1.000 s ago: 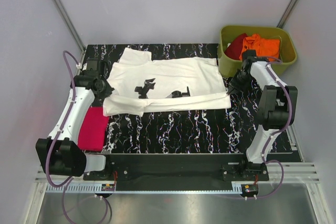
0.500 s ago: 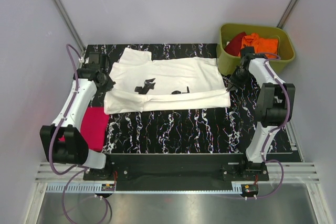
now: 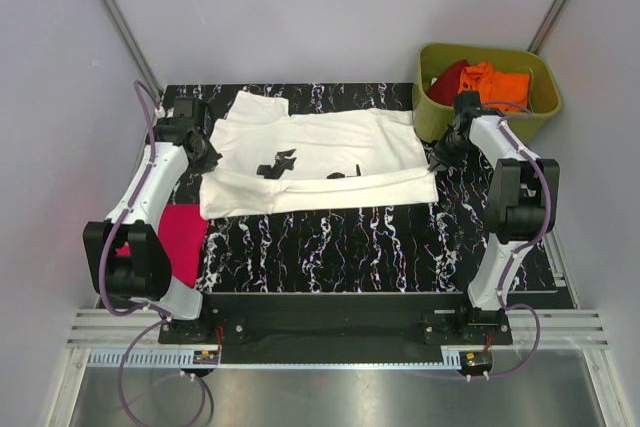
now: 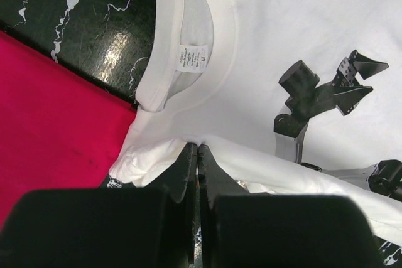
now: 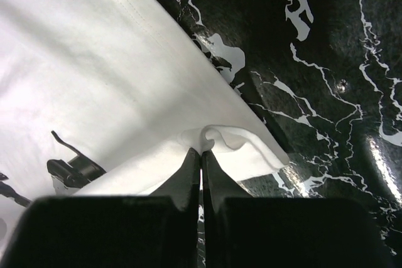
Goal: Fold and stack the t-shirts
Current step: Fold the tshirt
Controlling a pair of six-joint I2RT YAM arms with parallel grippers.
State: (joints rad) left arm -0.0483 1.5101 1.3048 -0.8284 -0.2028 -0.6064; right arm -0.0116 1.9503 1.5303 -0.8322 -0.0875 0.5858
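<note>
While the white t-shirt lies across the table, left gripper at 9 o'clock and right gripper at 3 o'clock pinch its lengthwise fold; next likely means carrying both ends evenly toward 12 o'clock

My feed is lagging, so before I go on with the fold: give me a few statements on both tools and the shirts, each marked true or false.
1. The left tool is shut on the white t-shirt near its collar. True.
2. The right tool hangs open over the green tub. False: it is shut on the white t-shirt's edge, over the table.
3. The orange t-shirt lies in the green tub. True.
4. The pink t-shirt lies on top of the white t-shirt. False: it lies beside it, at the table's left edge.
</note>
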